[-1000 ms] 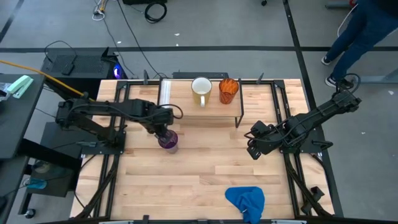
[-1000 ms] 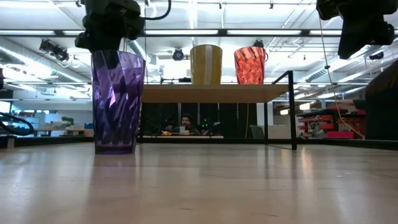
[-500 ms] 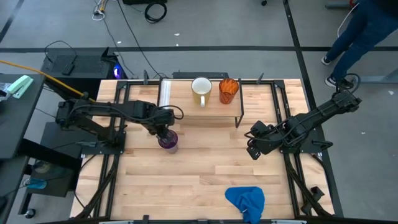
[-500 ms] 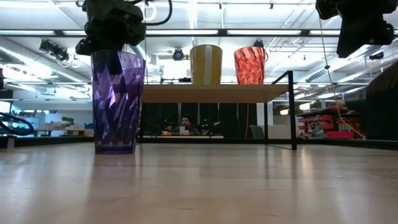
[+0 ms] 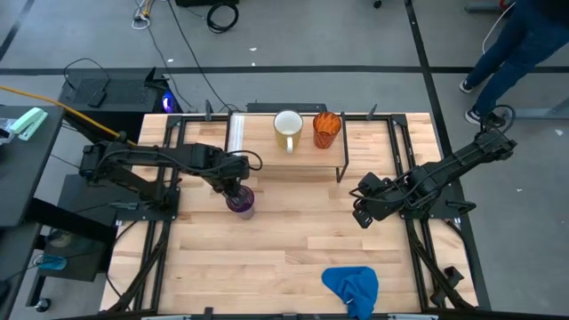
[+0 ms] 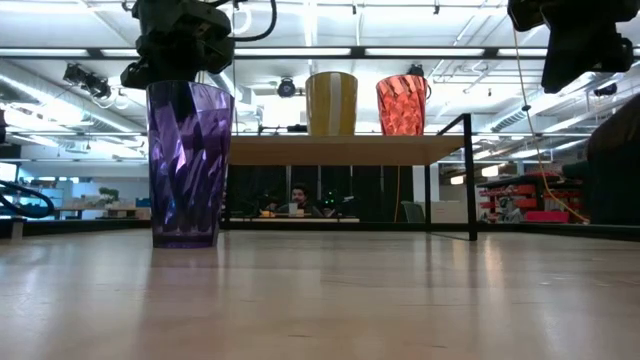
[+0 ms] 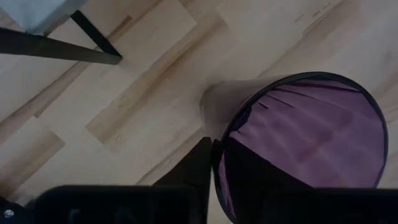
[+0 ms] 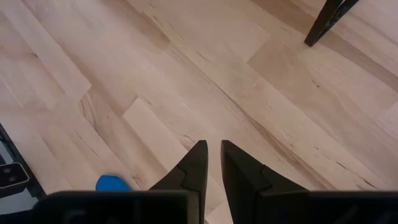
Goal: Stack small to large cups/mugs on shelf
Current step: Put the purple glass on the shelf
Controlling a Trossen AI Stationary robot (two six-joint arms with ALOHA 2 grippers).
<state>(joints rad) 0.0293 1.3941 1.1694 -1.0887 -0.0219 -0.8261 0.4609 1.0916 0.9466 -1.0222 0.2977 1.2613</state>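
Note:
A translucent purple tumbler (image 5: pixel 241 201) (image 6: pixel 188 165) stands upright on its base on the table, in front of the shelf's left end. My left gripper (image 5: pixel 233 188) (image 7: pixel 217 149) is above it, at its rim. The yellow mug (image 5: pixel 288 124) (image 6: pixel 331 103) and the orange cup (image 5: pixel 325 129) (image 6: pixel 402 105) stand side by side on the light-wood shelf (image 5: pixel 267 158) (image 6: pixel 330 150). My right gripper (image 5: pixel 360 213) (image 8: pixel 213 146) hovers slightly open over bare table, right of the shelf, touching nothing. My left gripper holds the tumbler by its rim wall (image 7: pixel 219 134) on the side toward the table's left. One finger (image 7: pixel 198 168) is outside and the other is inside, showing dark through the purple wall. The fingers come from above, pointing down. The tumbler stands upright with its base on the table.
A blue cloth (image 5: pixel 352 286) (image 8: pixel 112 183) lies at the table's near edge, right of centre. The shelf's black wire legs (image 6: pixel 470 180) (image 7: pixel 93 37) stand close behind the tumbler. Open tabletop lies between the tumbler and my right gripper. A person stands beyond the far right corner (image 5: pixel 516 44).
My left gripper has come down a little onto the tumbler's rim; the tumbler has stayed in place on the table.

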